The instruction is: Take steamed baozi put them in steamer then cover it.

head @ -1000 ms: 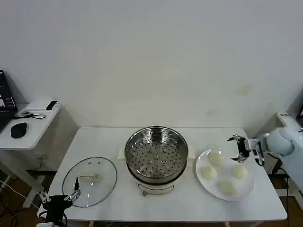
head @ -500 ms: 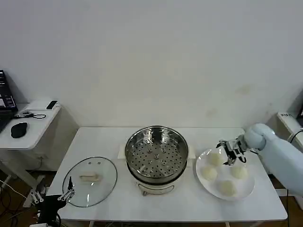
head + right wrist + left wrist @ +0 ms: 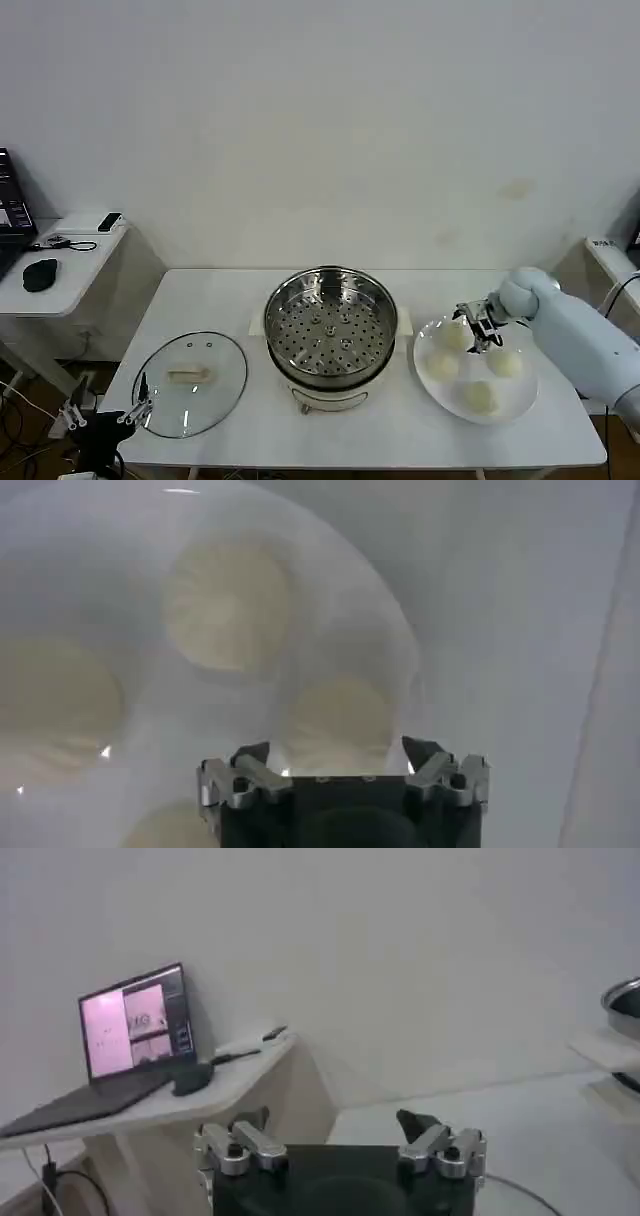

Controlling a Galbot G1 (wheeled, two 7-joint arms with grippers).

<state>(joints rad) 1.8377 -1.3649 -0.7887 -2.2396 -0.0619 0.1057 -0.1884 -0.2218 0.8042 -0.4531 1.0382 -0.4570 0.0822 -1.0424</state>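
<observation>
While my right gripper (image 3: pixel 474 326) hovers spread wide over the four steamed baozi (image 3: pixel 452 335) on their plate (image 3: pixel 520 402), I log: steamer (image 3: pixel 330 330) mid-counter, cover (image 3: pixel 190 384) beside it, left gripper (image 3: pixel 105 416) parked, fingers apart

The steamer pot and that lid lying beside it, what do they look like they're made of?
The steamer looks like polished stainless steel: it is mirror-bright, with a hole-punched floor, and stands on a cream base that may be plastic. The cover seems to be clear glass, since the table shows through it, with a thin metal-looking rim and a pale cream handle, perhaps plastic.
</observation>
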